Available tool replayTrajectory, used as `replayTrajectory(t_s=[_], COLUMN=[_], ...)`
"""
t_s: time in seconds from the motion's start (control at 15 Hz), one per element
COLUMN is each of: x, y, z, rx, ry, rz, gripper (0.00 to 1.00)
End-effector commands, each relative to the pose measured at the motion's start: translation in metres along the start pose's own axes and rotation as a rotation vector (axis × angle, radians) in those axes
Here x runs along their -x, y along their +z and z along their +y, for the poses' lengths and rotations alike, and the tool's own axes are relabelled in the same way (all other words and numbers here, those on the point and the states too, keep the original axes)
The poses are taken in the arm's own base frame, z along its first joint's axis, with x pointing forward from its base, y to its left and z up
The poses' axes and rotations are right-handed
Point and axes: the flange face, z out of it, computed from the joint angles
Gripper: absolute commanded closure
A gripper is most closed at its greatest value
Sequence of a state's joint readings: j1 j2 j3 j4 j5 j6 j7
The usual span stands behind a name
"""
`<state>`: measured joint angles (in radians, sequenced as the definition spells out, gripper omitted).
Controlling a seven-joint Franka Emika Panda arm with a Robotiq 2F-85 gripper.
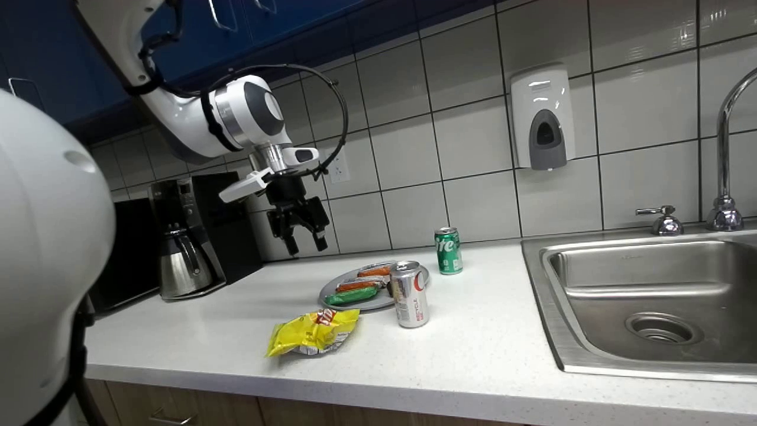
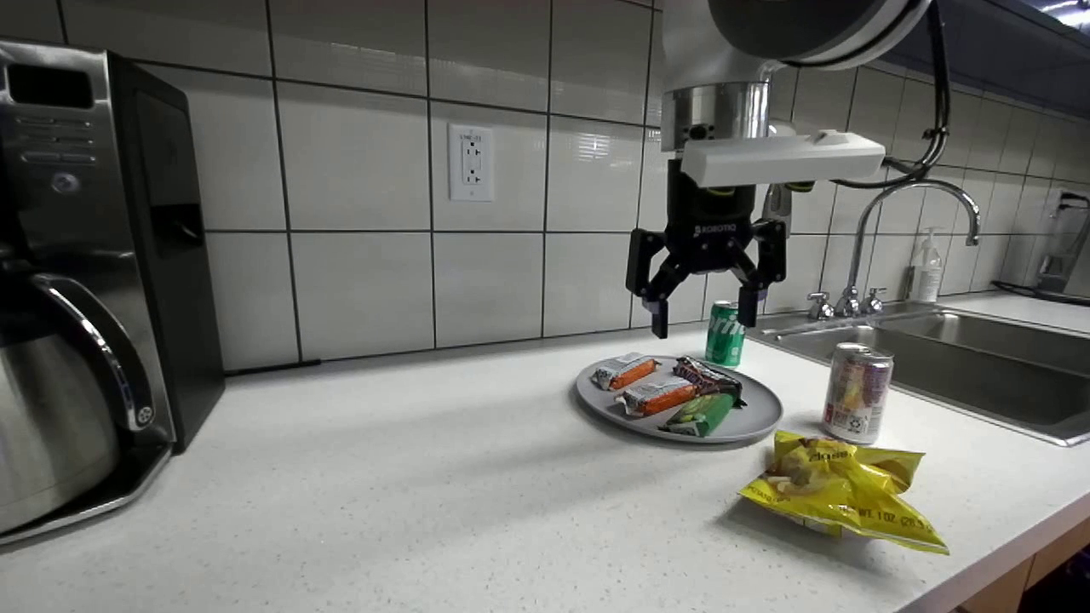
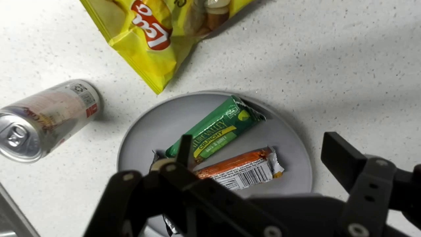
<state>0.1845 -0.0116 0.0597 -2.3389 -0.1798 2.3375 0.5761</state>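
Pincer (image 2: 703, 320): released, jaws spread wide, pointing down and hanging well above the worktop (image 2: 383, 485). Nearest beneath it, per both exterior views: round grey plate (image 2: 760, 415). Lying on the plate: green-wrapped bar (image 3: 215, 128), label reading "Crunchy"; beside it an orange-wrapped bar (image 2: 657, 397); closer to the rim a second orange-wrapped bar (image 2: 624, 372); also a dark-wrapped bar (image 2: 708, 380). Contact between the green and dark wrappers cannot be read; the pincer masks that area in the wrist view.

Around the plate: yellow chip bag (image 2: 843, 494), crumpled, lying just beside it; silver can (image 2: 858, 396), upright, near the rim; green can (image 2: 725, 336), upright, towards the tiled wall (image 2: 358, 162).

Further out: coffee maker (image 2: 157, 281) with steel carafe (image 2: 51, 417); steel sink (image 1: 550, 296) let into the worktop; soap dispenser (image 1: 541, 97) mounted on the tiles.
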Motion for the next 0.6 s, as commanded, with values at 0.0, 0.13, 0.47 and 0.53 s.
replayTrajectory(t_s=[0.0, 0.13, 0.47, 0.53], x=[0.02, 0.027, 0.048, 0.053], y=[-0.017, -0.022, -0.034, -0.037], z=[0.016, 0.022, 0.039, 0.042], rx=[-0.009, -0.013, 0.029, 0.031], ry=[-0.095, -0.143, -0.185, -0.188], rz=[-0.023, -0.029, -0.055, -0.055], gripper=[0.0, 0.0, 0.0, 0.0])
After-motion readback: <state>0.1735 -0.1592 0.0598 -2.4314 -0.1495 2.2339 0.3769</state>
